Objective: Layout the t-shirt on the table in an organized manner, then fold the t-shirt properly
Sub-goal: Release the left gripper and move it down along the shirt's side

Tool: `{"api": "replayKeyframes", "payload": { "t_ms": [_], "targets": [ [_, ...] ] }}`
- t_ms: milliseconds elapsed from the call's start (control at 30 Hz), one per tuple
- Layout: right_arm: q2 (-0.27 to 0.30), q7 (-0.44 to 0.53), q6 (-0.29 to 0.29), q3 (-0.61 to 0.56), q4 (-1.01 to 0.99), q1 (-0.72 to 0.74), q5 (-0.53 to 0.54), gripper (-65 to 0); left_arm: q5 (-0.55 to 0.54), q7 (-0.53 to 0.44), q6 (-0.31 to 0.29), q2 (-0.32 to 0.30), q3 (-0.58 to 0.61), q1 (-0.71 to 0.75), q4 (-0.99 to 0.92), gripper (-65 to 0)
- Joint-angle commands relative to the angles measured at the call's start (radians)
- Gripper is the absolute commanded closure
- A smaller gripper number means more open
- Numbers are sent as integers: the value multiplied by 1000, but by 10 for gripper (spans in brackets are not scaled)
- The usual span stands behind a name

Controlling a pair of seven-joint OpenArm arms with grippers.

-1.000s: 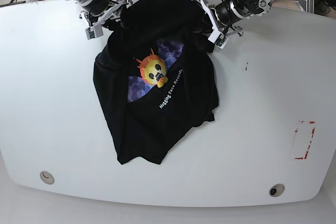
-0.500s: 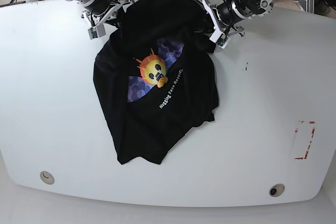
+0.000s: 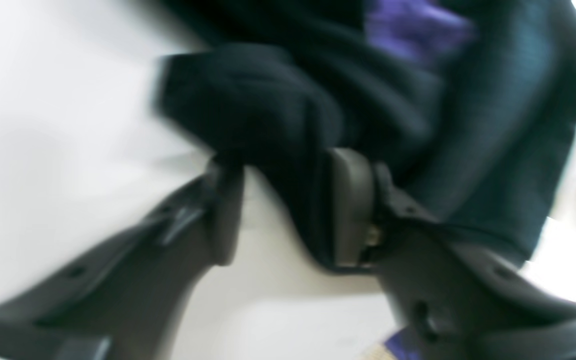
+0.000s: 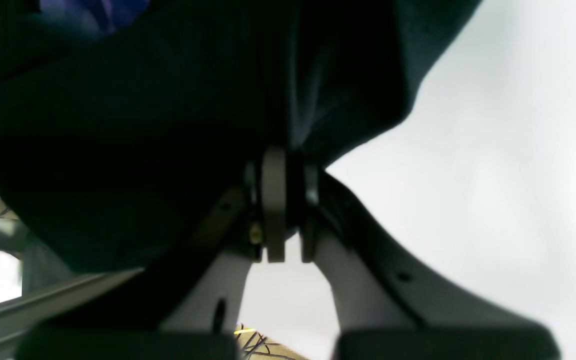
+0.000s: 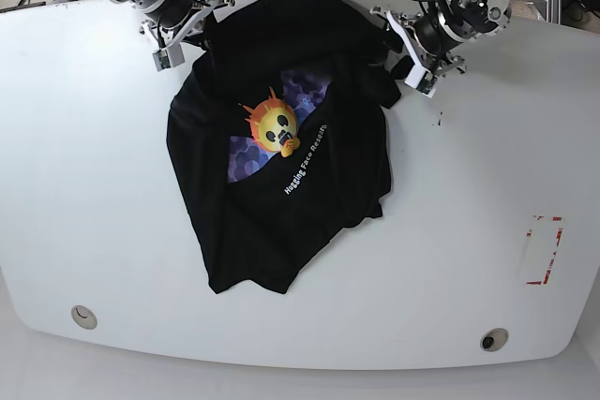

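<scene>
The black t-shirt [image 5: 281, 203] lies crumpled on the white table [image 5: 469, 213], its sun-face print up, reaching to the far edge. My right gripper [image 5: 183, 39] is at the shirt's far-left corner. In the right wrist view this gripper [image 4: 292, 200] is shut on a fold of the t-shirt [image 4: 143, 125]. My left gripper [image 5: 405, 61] is at the shirt's far-right edge. The blurred left wrist view shows the gripper [image 3: 285, 210] open, with bunched t-shirt [image 3: 268, 100] cloth lying between the fingers [image 3: 348, 210] and touching one of them.
Red tape marks [image 5: 544, 250] sit near the table's right edge. Two round holes [image 5: 83, 317] [image 5: 493, 338] lie near the front edge, and dark specks [image 5: 438, 120] right of the shirt. Cables and arm bases crowd the far edge.
My left gripper has moved right and opened, drawing the shirt's far-right edge outward. My right gripper has shut on the shirt's far-left corner and shifted slightly toward the far edge.
</scene>
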Motion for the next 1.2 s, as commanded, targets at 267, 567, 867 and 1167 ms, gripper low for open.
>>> {"api": "replayKeyframes", "payload": {
  "t_ms": [267,567,867,1167],
  "targets": [
    [5,-8,-2,5,8,10,-14,0,-112,-22,-4,-25,-91,-105,20,-435],
    [5,-8,-2,5,8,17,-14,0,-209,61,4,-27,-134,-360,-40,-435],
    [5,-8,-2,5,9,29,-15,0,-203,141,4,64,-133,-633,-301,-435],
    [5,-8,-2,5,9,35,-15,0,-203,78,4,118,-128,-813,-643,-435]
  ]
}}
